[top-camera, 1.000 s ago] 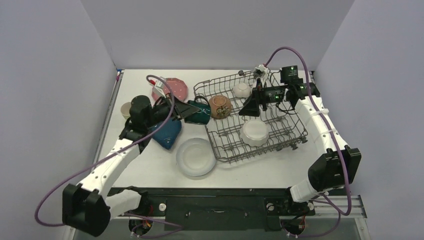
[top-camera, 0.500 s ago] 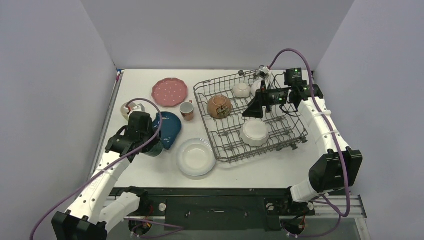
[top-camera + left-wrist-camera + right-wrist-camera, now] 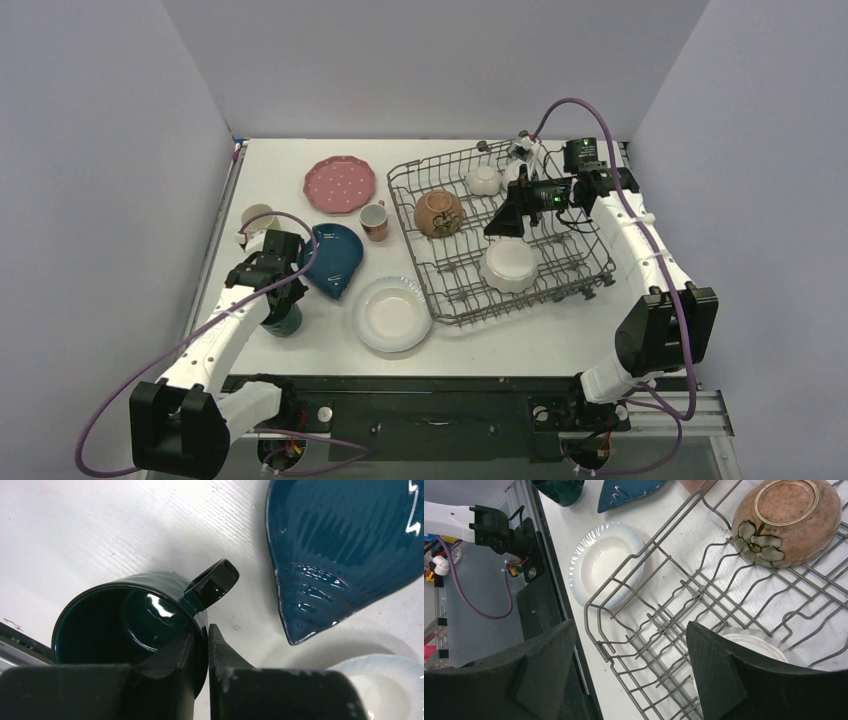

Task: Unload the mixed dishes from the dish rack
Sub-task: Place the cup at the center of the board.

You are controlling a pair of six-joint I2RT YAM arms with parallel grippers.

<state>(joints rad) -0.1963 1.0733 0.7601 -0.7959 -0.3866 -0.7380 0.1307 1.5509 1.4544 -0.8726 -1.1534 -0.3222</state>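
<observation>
Clamping dark green mug (image 3: 125, 620) wall, left gripper (image 3: 206, 630); right gripper (image 3: 629, 630) spread

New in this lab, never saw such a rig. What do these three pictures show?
Two robot arms stand at the near edge of a white table. The wide picture comes from a fixed camera above and behind them; the other two come from cameras on each wrist. The left fingers are shut on the rim of a dark green mug, beside its handle. The right fingers hang open over the dish rack, which holds a brown bowl and three white bowls. On the table lie a pink dotted plate, an orange cup, a blue leaf-shaped dish, a white plate and a pale cup.
</observation>
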